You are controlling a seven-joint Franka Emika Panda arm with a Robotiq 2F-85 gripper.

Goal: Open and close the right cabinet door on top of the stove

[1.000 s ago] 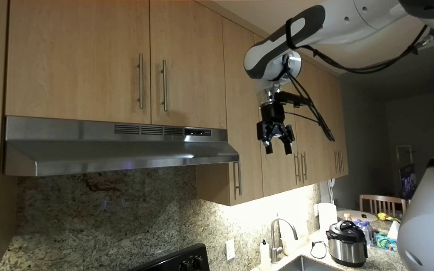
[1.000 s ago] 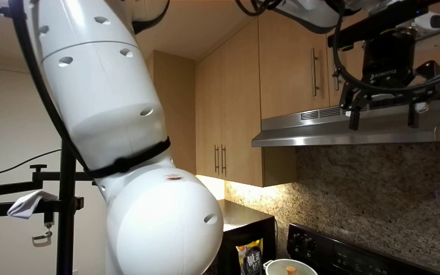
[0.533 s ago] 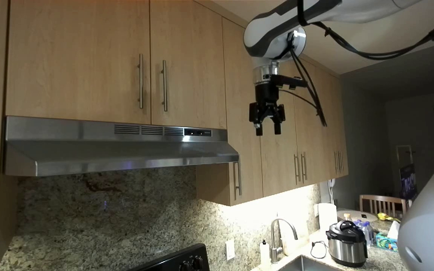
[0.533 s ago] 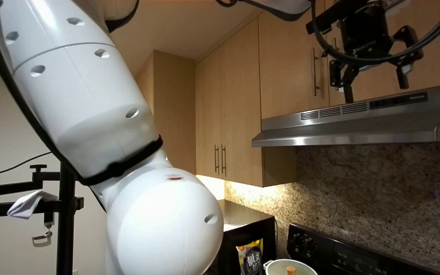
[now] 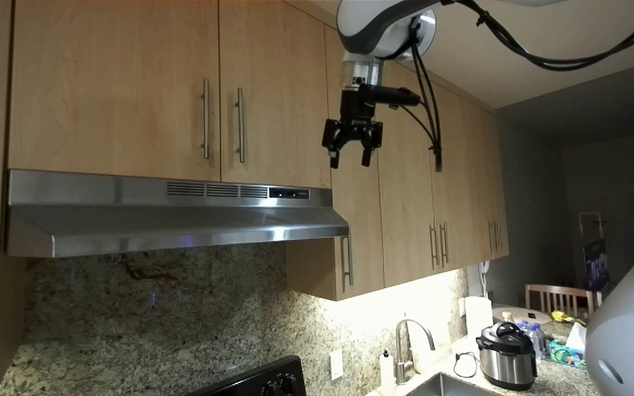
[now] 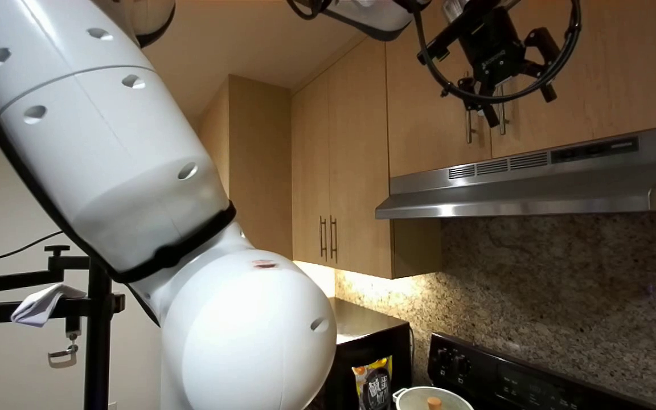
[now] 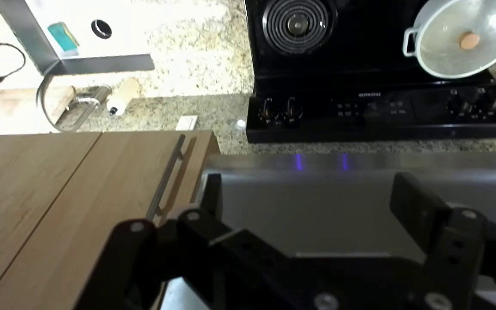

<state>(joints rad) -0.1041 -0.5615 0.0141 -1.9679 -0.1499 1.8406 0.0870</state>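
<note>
The right cabinet door [image 5: 284,104] is a light-wood panel above the hood, shut flush with its neighbours. Its slim vertical bar handle [image 5: 240,125] is by its left edge; in an exterior view the handle [image 6: 501,117] is partly behind my gripper and cable. My gripper [image 5: 350,159] is open and empty, fingers pointing down, in front of the cabinets. In the other exterior view it appears to the right of that handle, apart from it. The wrist view shows the gripper [image 7: 308,185] with wide-apart fingers over the hood. The stove [image 7: 360,56] is black and far below.
The stainless range hood [image 5: 174,220] juts out under the door. The twin door [image 6: 430,119] is left of it. A lower-hanging wood cabinet [image 7: 114,181] with a bar handle is to the right. A pot [image 7: 480,54] with a lid stands on the stove.
My gripper has moved up and to the left in both exterior views, nearer the right cabinet door, and its fingers now lean more in an exterior view. The doors have not moved.
</note>
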